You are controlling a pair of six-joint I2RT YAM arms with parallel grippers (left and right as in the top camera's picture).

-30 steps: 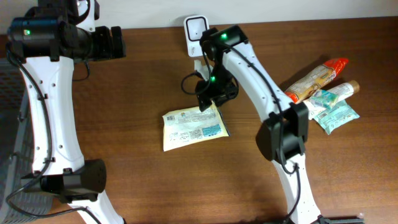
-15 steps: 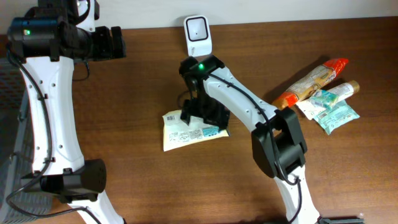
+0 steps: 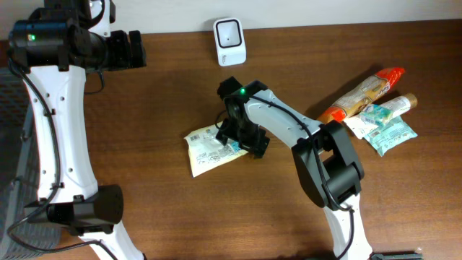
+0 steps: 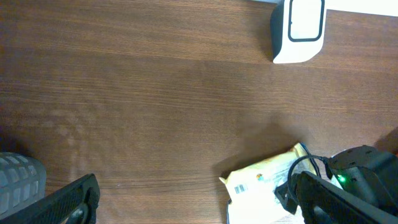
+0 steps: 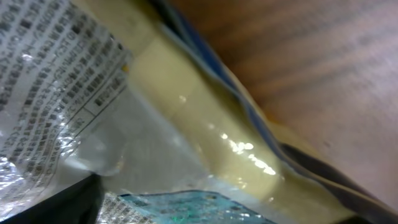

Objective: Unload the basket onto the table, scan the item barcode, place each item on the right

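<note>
Cream foil packet [image 3: 206, 150] lies flat, print side up, mid-table at 6 o'clock from the scanner [image 3: 229, 41]. The right gripper [image 3: 242, 139] sits low on its 3 o'clock edge, probably seeking a hold to lift it to the scanner. Its jaws are still open. The left gripper [image 4: 196, 202] hangs wide and empty at 10 o'clock, clear of the work.

- Bare table [image 3: 166, 87] between scanner [image 3: 230, 41] and packet [image 3: 204, 149]: open lane.
- Right arm [image 3: 289, 124] slants across the packet's right end, right gripper [image 3: 240, 140] down on it. That side is blocked.
- Packet's left end is free.
- Snack pile [image 3: 375, 108] crowds the far right, well apart.
- Left arm [image 3: 61, 123] walls the left edge.
</note>
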